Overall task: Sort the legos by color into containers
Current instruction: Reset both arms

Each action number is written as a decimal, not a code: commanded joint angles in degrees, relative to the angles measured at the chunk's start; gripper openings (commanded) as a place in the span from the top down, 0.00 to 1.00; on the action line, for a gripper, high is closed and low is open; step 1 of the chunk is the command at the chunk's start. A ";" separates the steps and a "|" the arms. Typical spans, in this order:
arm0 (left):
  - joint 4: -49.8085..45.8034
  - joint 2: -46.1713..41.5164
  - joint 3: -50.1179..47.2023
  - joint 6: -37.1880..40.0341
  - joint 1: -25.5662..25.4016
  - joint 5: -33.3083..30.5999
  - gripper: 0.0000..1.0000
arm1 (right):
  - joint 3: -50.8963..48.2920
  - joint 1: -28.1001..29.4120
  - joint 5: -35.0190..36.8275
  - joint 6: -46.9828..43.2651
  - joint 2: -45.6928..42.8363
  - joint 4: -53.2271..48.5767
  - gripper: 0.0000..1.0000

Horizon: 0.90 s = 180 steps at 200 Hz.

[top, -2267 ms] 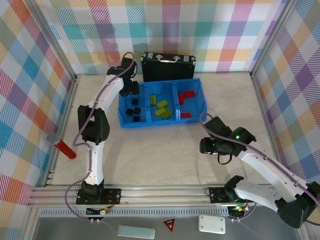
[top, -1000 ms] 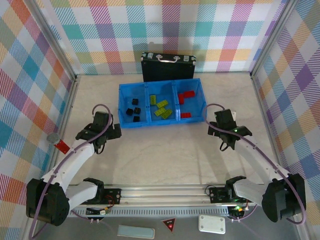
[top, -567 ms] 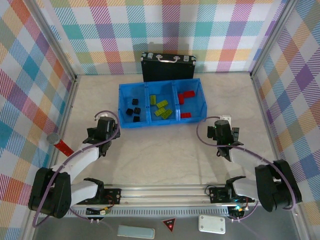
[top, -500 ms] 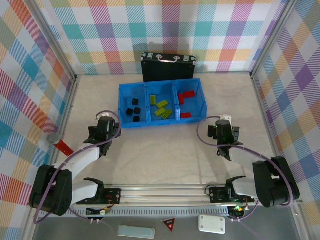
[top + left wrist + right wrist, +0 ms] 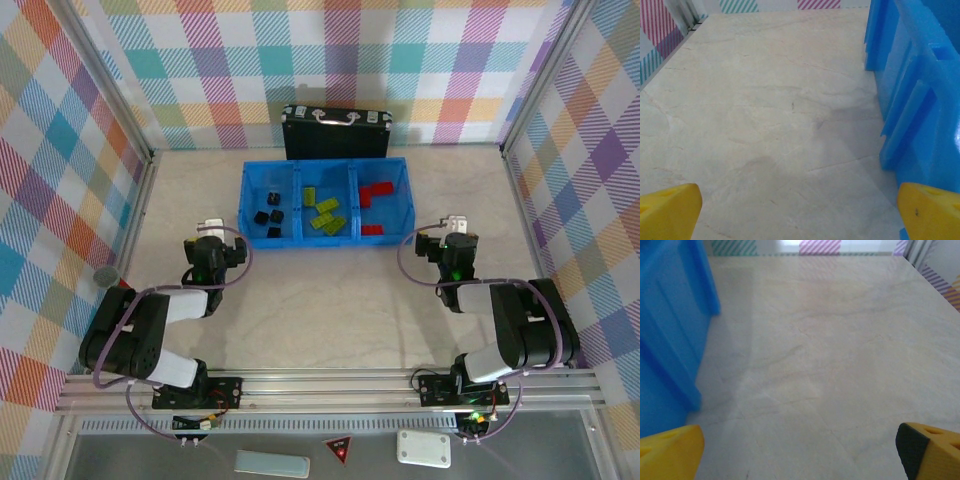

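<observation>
Left gripper [image 5: 209,228] wide open and empty, low over the table [image 5: 330,295] near the left end of the blue tray [image 5: 300,241], right gripper [image 5: 455,224] equally open and empty near its right end, black legos [image 5: 268,217] in the left compartment, green legos [image 5: 327,212] in the middle, red legos [image 5: 375,192] in the right

One bright-blue rectangular plastic tray [image 5: 300,241], three compartments [image 5: 262,185]. Small black square plastic bricks [image 5: 273,231]: about four. Lime-green flat plastic bricks [image 5: 327,205]: about four. Red flat plastic bricks [image 5: 378,188]: roughly three. One black metal-handled case [image 5: 337,135].
</observation>
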 commanded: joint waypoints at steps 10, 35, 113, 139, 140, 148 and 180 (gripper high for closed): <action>10.02 3.75 -1.54 0.08 1.86 5.96 0.00 | -2.71 -1.65 -8.28 -1.60 4.37 13.99 0.01; 8.23 6.26 0.75 -0.01 3.62 11.54 0.00 | 0.60 -1.89 -8.17 -0.67 3.97 6.50 0.01; 4.92 6.58 2.34 -1.98 7.01 16.96 0.00 | 1.63 -2.48 -5.82 1.10 3.60 4.17 0.01; 4.92 6.56 2.36 -1.99 7.03 16.89 0.00 | 1.55 -2.48 -5.89 1.09 3.64 4.11 0.01; 4.92 6.56 2.34 -2.01 7.03 16.86 0.00 | 1.59 -2.48 -5.89 1.13 3.64 4.10 0.01; 4.92 6.61 2.36 -2.00 7.03 16.88 0.00 | 1.58 -2.53 -5.90 1.07 3.65 4.11 0.01; 4.92 6.52 2.41 -2.03 7.03 16.86 0.00 | 1.57 -2.48 -5.89 1.09 3.69 4.14 0.01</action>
